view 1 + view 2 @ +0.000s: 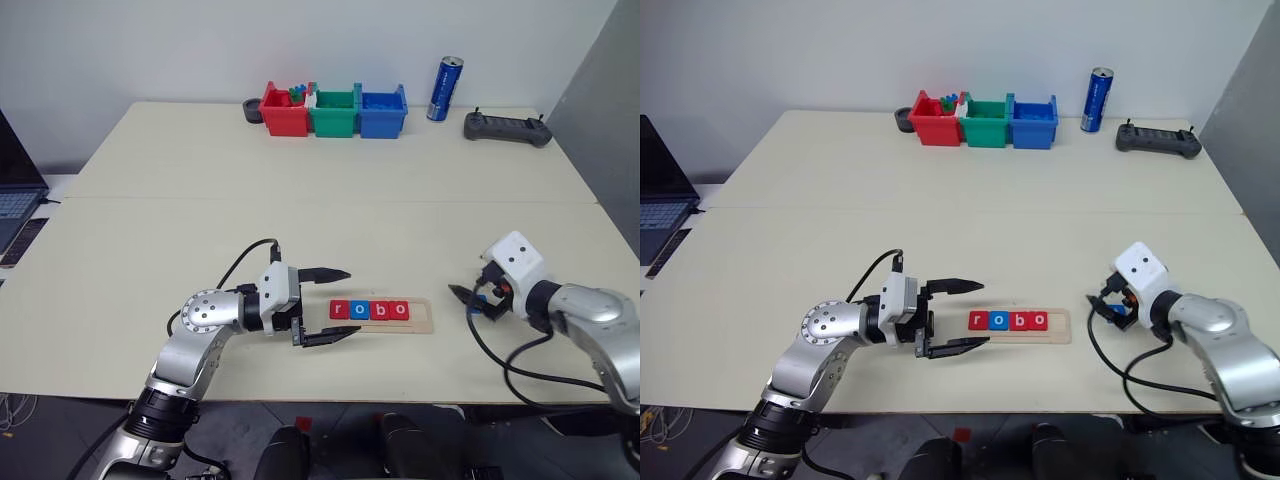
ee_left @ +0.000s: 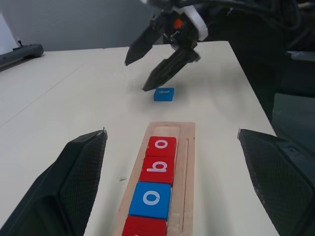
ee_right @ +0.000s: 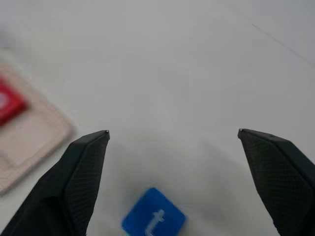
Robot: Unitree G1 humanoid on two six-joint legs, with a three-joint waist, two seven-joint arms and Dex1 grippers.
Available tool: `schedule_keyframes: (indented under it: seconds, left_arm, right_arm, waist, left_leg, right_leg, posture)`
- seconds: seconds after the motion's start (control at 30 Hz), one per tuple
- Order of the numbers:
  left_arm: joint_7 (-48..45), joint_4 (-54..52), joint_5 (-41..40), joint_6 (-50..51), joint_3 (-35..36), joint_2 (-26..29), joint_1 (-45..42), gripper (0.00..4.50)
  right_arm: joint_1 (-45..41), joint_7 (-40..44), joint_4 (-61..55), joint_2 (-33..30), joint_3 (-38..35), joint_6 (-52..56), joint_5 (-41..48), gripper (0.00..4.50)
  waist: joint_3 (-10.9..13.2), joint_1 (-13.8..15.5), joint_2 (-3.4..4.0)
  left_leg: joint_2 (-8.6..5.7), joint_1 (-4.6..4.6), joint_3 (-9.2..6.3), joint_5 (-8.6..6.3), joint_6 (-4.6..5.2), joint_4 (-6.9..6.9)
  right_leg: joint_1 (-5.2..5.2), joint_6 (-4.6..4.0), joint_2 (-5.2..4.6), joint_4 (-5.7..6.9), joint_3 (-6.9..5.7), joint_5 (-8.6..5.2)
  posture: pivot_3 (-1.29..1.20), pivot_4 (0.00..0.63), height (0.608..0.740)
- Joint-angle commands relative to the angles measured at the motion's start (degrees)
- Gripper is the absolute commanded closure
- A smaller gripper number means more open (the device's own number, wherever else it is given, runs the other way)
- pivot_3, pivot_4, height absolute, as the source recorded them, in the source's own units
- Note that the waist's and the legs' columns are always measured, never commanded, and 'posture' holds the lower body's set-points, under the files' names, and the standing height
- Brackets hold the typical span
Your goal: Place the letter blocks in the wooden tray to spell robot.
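**One tile left: the "t" beside the tray**

With four tiles reading r, o, b, o already seated in the wooden tray [image 1: 420, 322], you have only the blue "t" block [image 2: 163, 94] to bring in. It lies flat on the table [image 1: 300, 200] just past the tray's open end, apart from it, and the right claw [image 2: 153, 68] hangs over it with its fingers spread wide and nothing between them. At the tray's other end, the left claw [image 1: 333, 305] sits level with its jaws also wide apart and empty, one finger to either side of the tray's line.

Judging by its look, the tile is light, stiff and thin, likely with smooth painted faces, so it may skid on the table if you nudge it with one finger first. Take it across two opposite edges, low down, with the fingers squared to its sides; a corner pinch would probably twist it out. Keep the letter upright as seen from the tray's row, because the empty slot next to the last "o" [image 2: 161, 146] is shallow and a tilted tile may ride up on the rim instead of dropping in.
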Motion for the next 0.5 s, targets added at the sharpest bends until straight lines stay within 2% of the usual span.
schedule_keyframes:
  seconds: [0.03,0.2,0.5]
  left_arm:
    - [-0.2,-0.3,0.0,-0.8,-0.2,-0.3,-0.7,0.00]
    - [-0.2,0.3,0.1,-1.1,-0.4,-0.7,-1.3,0.00]
    - [0.1,-0.3,0.0,-0.9,-0.2,-0.6,-0.8,0.00]
  right_arm:
    - [1.1,16.3,8.0,-4.9,-2.1,-14.4,3.3,0.05]
    - [-4.4,25.4,23.5,-7.4,-0.5,-28.5,0.6,0.05]
    - [-8.7,33.0,32.1,-8.3,3.1,-30.3,-0.6,0.05]
  waist:
    - [0.0,0.2,-0.02]
    - [0.0,0.0,-0.05]
    - [0.0,0.1,-0.04]
  left_leg:
    - [-0.03,-0.01,0.02,0.00,0.00,0.00]
    - [-0.05,0.02,0.07,0.00,0.00,0.08]
    - [-0.02,0.06,0.04,0.01,-0.01,0.09]
  right_leg:
    - [0.00,-0.01,-0.04,0.00,0.01,0.01]
    - [0.01,0.00,-0.07,0.03,0.04,0.03]
    - [0.02,-0.01,-0.05,0.10,0.04,0.03]
  posture:
    - [0.00,0.150,0.740]
    - [0.00,0.150,0.740]
    - [0.00,0.150,0.740]
